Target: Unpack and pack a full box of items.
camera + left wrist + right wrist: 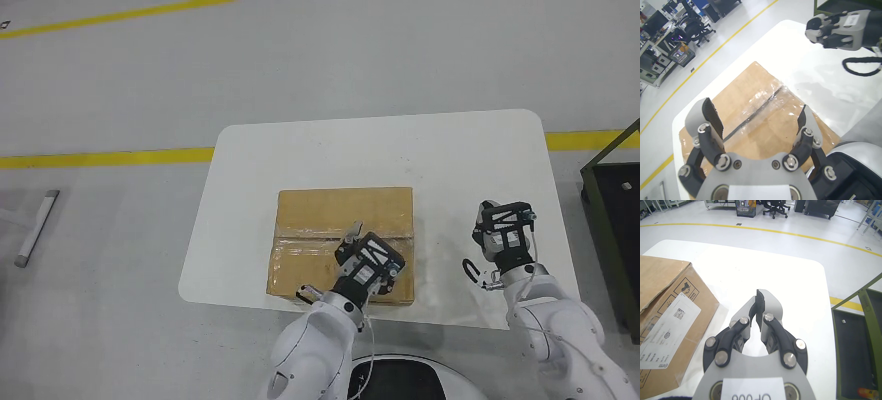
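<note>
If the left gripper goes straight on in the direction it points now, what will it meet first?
The left gripper would most likely meet the top of the cardboard box, near its taped seam; how far above it the gripper hangs is unclear.

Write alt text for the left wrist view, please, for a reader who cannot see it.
The left end effector, open, hovers over a closed brown cardboard box with clear plastic tape along its centre seam. The box lies on a white table with rounded corners; the right end effector hangs over the bare table beside the box.
</note>
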Action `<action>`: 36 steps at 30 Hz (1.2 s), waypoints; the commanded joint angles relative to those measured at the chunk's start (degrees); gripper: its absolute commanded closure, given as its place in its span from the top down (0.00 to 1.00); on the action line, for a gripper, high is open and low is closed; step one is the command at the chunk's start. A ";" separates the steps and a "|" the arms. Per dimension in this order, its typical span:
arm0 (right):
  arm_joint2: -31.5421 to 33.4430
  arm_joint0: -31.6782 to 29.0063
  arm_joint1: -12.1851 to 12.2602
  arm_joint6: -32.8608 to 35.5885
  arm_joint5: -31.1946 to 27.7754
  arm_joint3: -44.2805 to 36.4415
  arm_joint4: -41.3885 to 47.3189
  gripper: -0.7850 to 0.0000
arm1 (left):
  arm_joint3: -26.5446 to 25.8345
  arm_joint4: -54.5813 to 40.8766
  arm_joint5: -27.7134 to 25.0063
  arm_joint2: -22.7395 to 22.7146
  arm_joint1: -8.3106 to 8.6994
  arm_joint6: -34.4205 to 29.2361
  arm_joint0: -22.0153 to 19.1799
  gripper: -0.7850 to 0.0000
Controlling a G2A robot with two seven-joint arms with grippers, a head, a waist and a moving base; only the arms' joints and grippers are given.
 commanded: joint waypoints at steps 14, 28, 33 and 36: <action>-0.24 -0.19 -0.01 -0.31 1.04 -0.41 0.32 0.00 | 3.07 7.01 -1.97 1.63 0.01 -1.05 -1.73 0.73; -1.02 -0.26 -0.02 -0.29 1.33 -0.53 0.19 0.00 | 3.49 9.08 -2.31 1.51 -0.10 -2.29 -1.93 0.68; -1.02 -0.29 -0.02 -0.35 1.48 -0.56 0.35 0.00 | 3.69 9.06 -1.71 1.15 -0.18 -1.89 -2.15 0.24; -1.00 -0.27 0.00 -0.43 1.50 -0.58 0.28 0.00 | 4.07 9.05 -1.50 0.74 -0.20 -1.40 -2.36 0.00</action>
